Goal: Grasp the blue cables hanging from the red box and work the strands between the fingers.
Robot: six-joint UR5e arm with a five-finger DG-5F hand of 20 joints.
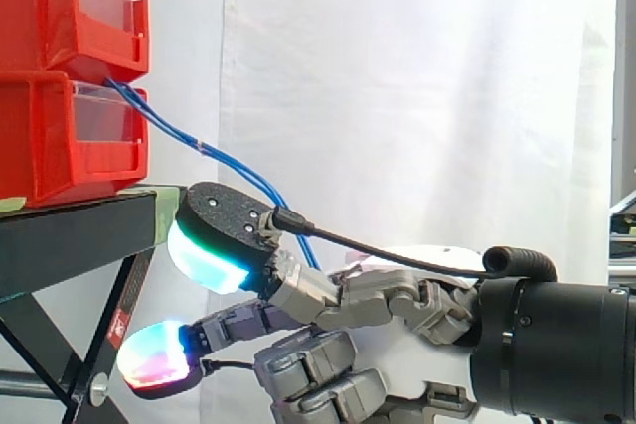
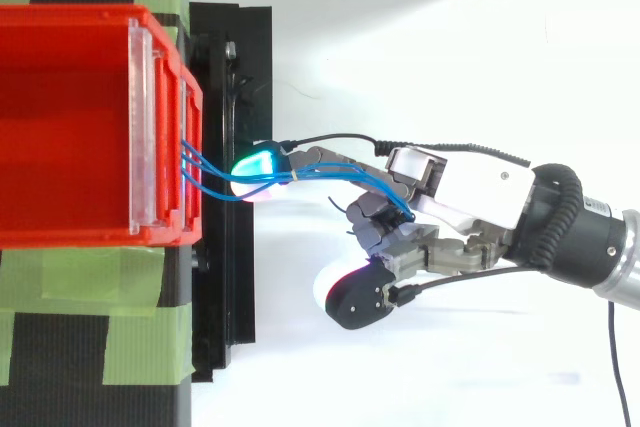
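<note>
Several thin blue cables (image 1: 159,118) come out from between the two stacked red bins (image 1: 50,146) and slope down to the right. In the top view they leave the bin's front (image 2: 190,162) and run across to my hand (image 2: 470,192). One finger reaches toward the bins, its green-cyan fingertip (image 2: 255,162) under the strands. The other fingers are curled where the cables end. A thumb with a black-backed pad (image 2: 360,299) sticks out to the side. In the side view my hand (image 1: 397,305) sits just right of the stand, the strands passing behind its upper fingertip (image 1: 209,255).
The bins stand on a black stand (image 1: 70,230) with green tape (image 2: 140,347) on its top. Slanted legs run below the stand's edge, close to my lower glowing fingertip (image 1: 154,354). A white curtain hangs behind.
</note>
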